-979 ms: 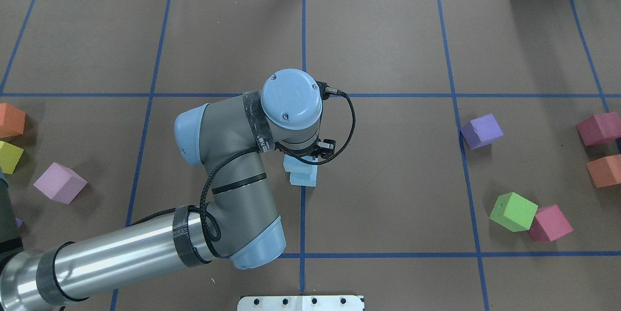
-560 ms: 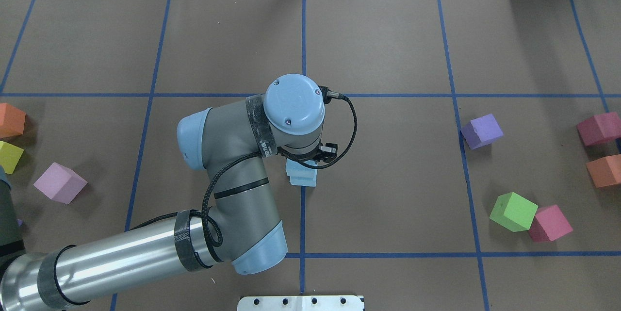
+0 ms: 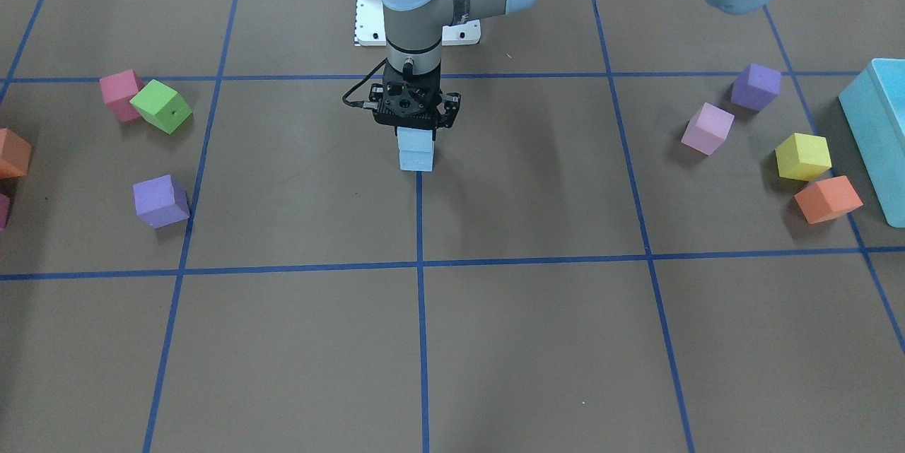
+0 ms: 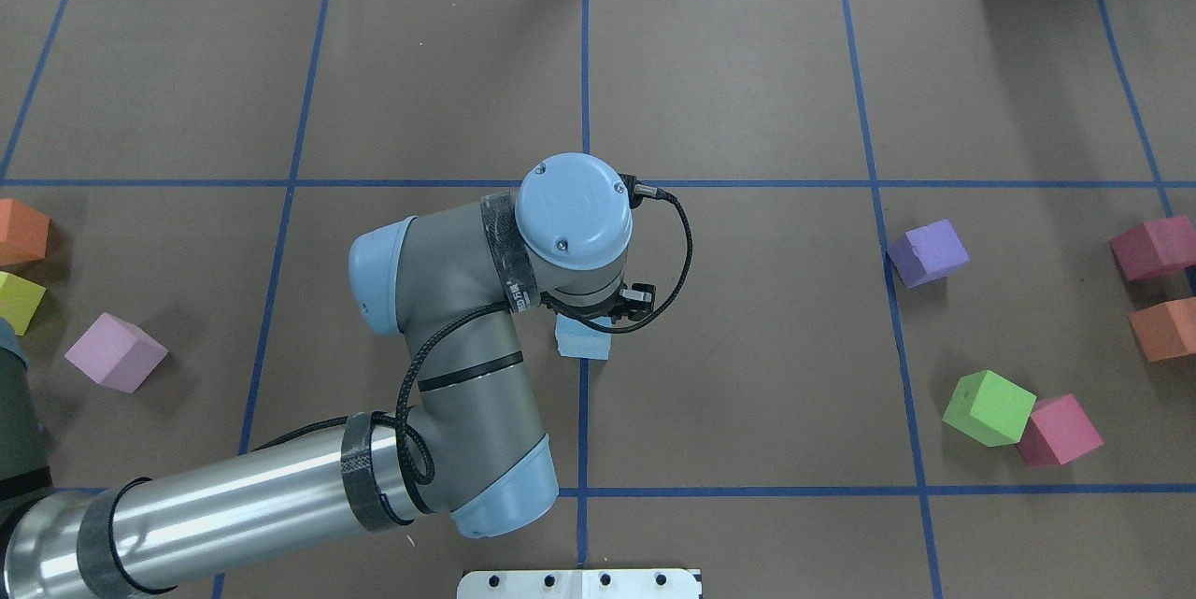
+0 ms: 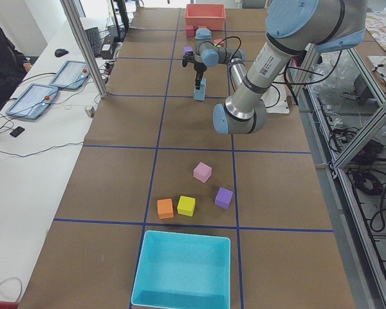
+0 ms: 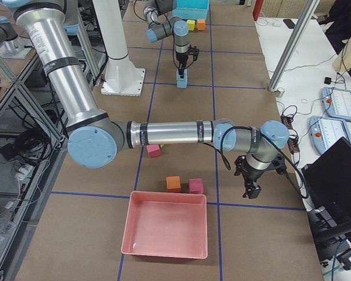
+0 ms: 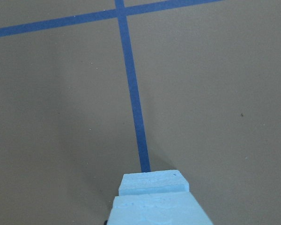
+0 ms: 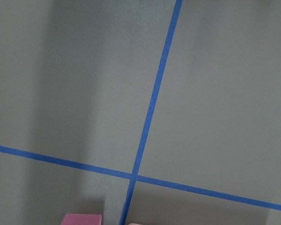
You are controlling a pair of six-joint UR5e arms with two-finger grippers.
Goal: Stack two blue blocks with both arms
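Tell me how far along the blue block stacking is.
Nearly done. The upper blue block looks set on the lower blue block, on the centre tape line. In hand: the left gripper is right down on the upper one; whether its jaws grip it, I cannot tell. Left to do: let go and lift away. The right gripper hangs far off, near a pink bin.

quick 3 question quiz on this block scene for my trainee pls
1. Which arm's gripper is right over the upper blue block?
2. True or false: the upper blue block lies beside the lower blue block, both on the table.
3. Which cube touches the green cube? A) pink cube B) orange cube C) yellow cube

Key: 1) the left gripper. 2) false, it is on top of the lower one. 3) A.
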